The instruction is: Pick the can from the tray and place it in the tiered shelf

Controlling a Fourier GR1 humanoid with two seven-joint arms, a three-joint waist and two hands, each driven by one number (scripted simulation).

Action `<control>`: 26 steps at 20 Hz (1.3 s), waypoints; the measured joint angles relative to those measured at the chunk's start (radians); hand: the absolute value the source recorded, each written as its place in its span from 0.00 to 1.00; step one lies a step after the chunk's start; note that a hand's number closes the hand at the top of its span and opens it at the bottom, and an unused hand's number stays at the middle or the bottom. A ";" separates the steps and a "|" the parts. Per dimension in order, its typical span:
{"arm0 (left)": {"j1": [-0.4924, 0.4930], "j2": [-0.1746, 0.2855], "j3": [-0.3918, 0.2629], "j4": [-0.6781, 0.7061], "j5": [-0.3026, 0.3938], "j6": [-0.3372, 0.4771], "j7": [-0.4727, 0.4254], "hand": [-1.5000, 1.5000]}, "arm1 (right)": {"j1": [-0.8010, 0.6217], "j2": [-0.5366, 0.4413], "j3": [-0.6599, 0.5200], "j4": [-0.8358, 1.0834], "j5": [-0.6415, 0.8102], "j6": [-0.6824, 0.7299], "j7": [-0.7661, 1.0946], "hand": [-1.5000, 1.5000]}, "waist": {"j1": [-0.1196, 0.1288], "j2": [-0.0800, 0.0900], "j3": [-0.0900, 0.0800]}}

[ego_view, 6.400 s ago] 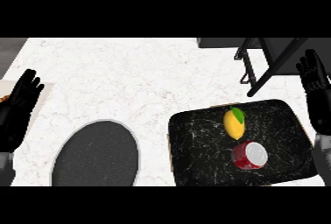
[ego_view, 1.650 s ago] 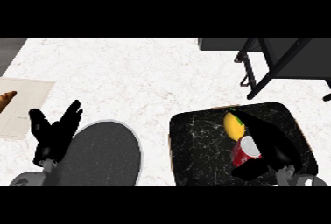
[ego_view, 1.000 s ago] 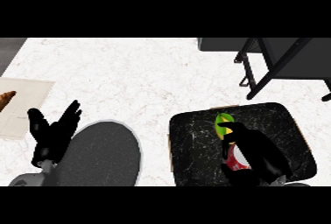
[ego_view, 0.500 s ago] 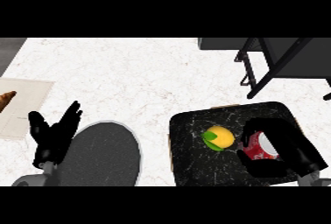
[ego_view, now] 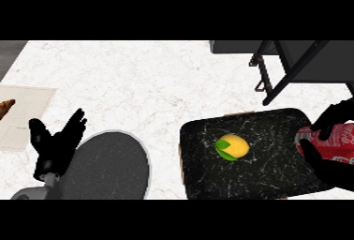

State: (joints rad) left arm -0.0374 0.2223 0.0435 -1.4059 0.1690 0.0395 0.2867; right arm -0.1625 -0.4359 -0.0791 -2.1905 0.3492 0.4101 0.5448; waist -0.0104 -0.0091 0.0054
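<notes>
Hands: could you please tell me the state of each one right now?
Left hand: open, holding nothing.
Right hand: shut on the red can.

My left hand [ego_view: 55,145] shows at the lower left of the frame, fingers straight, spread and pointing up. Its grey forearm [ego_view: 29,193] enters from the bottom edge. My right hand [ego_view: 336,172], at the right edge, curls round the can [ego_view: 335,139].
</notes>
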 measured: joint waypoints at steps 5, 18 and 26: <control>0.000 0.000 0.004 -0.004 0.001 -0.011 -0.001 0.50 | -0.170 -0.084 -0.171 -0.017 -0.151 0.060 0.175 1.00 | 0.006 0.001 -0.002; -0.024 -0.010 0.006 0.018 -0.013 -0.027 -0.011 0.50 | -0.613 -0.350 -0.326 0.430 -0.285 0.095 0.260 1.00 | 0.026 0.006 -0.001; -0.031 -0.016 0.007 0.021 -0.025 -0.031 -0.012 0.50 | -0.754 -0.431 -0.276 0.764 -0.189 0.086 0.061 1.00 | 0.033 0.009 0.000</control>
State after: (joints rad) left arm -0.0687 0.2060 0.0508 -1.3846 0.1442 0.0089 0.2743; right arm -0.9165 -0.8673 -0.3551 -1.4266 0.1604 0.4963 0.6058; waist 0.0223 -0.0001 0.0051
